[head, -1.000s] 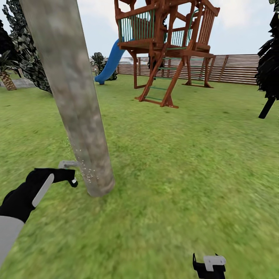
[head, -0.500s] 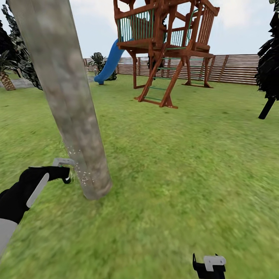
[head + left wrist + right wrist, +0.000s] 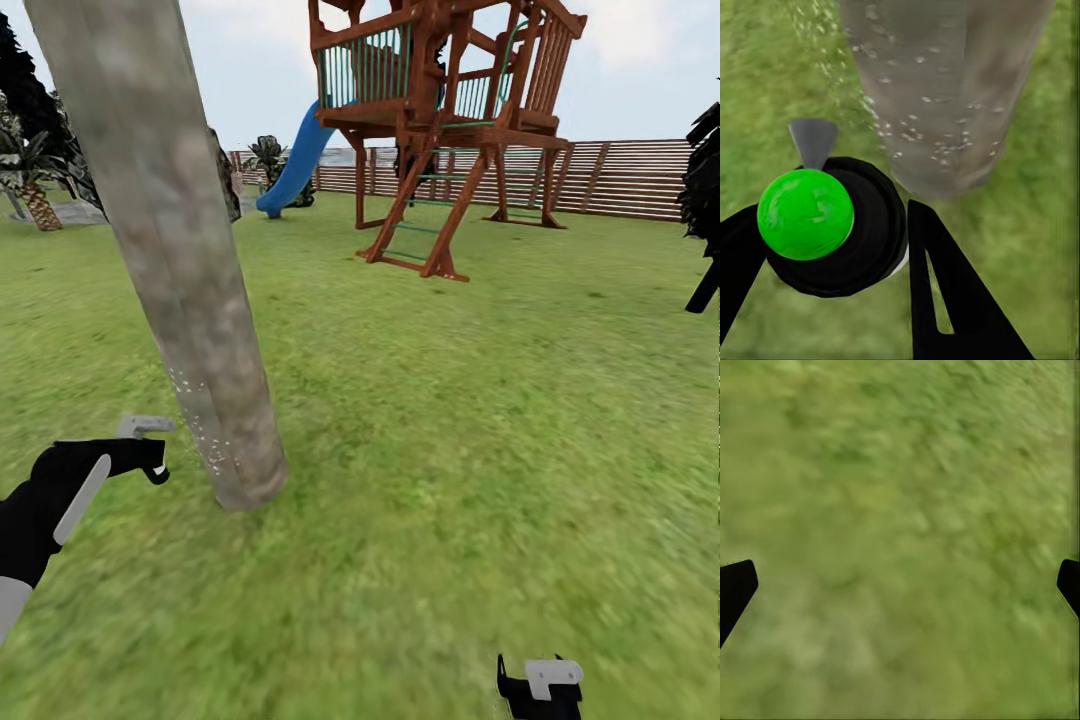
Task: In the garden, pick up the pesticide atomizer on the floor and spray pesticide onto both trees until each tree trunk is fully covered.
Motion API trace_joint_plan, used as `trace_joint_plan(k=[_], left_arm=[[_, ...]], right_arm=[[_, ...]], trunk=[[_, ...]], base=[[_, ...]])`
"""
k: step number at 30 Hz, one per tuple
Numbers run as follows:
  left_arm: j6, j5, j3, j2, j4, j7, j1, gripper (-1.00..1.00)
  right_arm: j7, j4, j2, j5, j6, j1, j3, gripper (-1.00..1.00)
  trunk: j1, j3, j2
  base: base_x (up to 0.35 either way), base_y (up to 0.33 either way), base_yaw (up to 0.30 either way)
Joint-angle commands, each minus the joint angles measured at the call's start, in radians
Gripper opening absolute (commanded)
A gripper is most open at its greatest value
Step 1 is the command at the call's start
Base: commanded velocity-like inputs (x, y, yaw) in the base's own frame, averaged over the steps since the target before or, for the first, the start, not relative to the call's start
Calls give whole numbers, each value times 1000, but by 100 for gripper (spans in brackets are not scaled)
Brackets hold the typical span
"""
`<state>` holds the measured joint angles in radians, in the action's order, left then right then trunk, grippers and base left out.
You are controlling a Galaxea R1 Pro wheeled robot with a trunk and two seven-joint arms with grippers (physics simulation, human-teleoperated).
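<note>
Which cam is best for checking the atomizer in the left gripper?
Left wrist view: the pesticide atomizer sits large between the left gripper's fingers, green dot on top, nozzle toward the droplet-speckled tree trunk. Head view gives just a small black-and-white bit of it at the gripper's fingertips. Right wrist view has grass.

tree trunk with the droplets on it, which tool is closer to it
Left. The left tool, shut on the pesticide atomizer, sits just beside the lower tree trunk. The right tool hangs open over grass, well off to the trunk's other side and nearer the robot.
</note>
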<state>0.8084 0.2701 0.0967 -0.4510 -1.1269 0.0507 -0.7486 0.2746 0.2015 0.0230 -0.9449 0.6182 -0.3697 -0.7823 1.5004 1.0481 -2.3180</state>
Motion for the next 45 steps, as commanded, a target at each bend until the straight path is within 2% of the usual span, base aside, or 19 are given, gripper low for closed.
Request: trace_joint_plan(k=[1, 17, 22, 25, 27, 28, 29, 31, 34, 36, 37, 39, 40, 41, 43, 45], left_arm=[[0, -1, 0, 0, 0, 0, 0, -100], [1, -2, -1, 0, 1, 0, 0, -100], [0, -2, -2, -1, 4, -2, 1, -100], [-16, -18, -2, 4, 113, -6, 11, -100], [-76, -18, -2, 7, 162, -6, 12, -100], [-86, -17, -2, 8, 166, -6, 12, -100], [-90, -16, 0, 24, 162, -4, 12, -100], [-91, -26, 17, 87, 157, -5, 8, -100], [-91, -34, 17, 98, 156, -7, 5, -100], [-92, -36, -7, 91, 156, -7, 6, -100], [-92, -37, -37, 85, 156, -7, 7, -100], [-92, -38, -67, 67, 157, -6, 10, -100], [-92, -45, -78, 53, 169, -10, 13, -100], [-92, -62, -79, 50, 173, -15, 14, -100], [-93, -129, -78, 51, 176, -22, 27, -100], [-91, -164, -82, 57, 176, -26, 33, -100]], right_arm=[[0, 0, 0, 0, 0, 0, 0, 100], [0, -1, 0, 0, 0, 0, 0, 100], [0, -1, 0, 0, 0, 0, 0, 100], [0, -1, 0, 0, 0, 0, 0, 100], [0, -1, 0, 0, 0, 0, 1, 100], [0, -1, 0, 0, 0, 0, 1, 100], [0, -1, 0, 0, 0, 0, 0, 100], [0, -1, 0, 0, 0, 0, 0, 100], [0, -1, 0, 0, 0, 0, 0, 100], [0, -1, 0, 0, 0, 0, 0, 100], [0, -1, 0, 0, 0, 0, 0, 100], [0, -1, 0, 0, 0, 0, 0, 100], [0, -1, 0, 0, 0, 0, 0, 100], [0, -1, 0, 0, 0, 0, 0, 100], [0, -1, 0, 0, 0, 0, 1, 100], [0, -1, 0, 0, 0, 0, 1, 100]], trunk=[[0, 0, 0], [0, 0, 0], [0, 0, 0], [0, 0, 0], [0, 0, 0], [0, 0, 0], [0, 0, 0], [0, 0, 0], [0, 0, 0], [0, 0, 0], [0, 0, 0], [0, 0, 0], [0, 0, 0], [0, 0, 0], [0, 0, 0], [0, 0, 0]], base=[[0, -270, 0], [0, -270, 0], [0, -270, 200], [0, -270, 275], [0, -270, 268], [0, -270, 132], [5, -270, 54], [70, -269, 16], [171, -225, 3], [287, -104, 0], [305, -30, 0], [191, -15, 61], [35, -3, 232], [18, -1, 255], [7, -1, 269], [2, 0, 275]])
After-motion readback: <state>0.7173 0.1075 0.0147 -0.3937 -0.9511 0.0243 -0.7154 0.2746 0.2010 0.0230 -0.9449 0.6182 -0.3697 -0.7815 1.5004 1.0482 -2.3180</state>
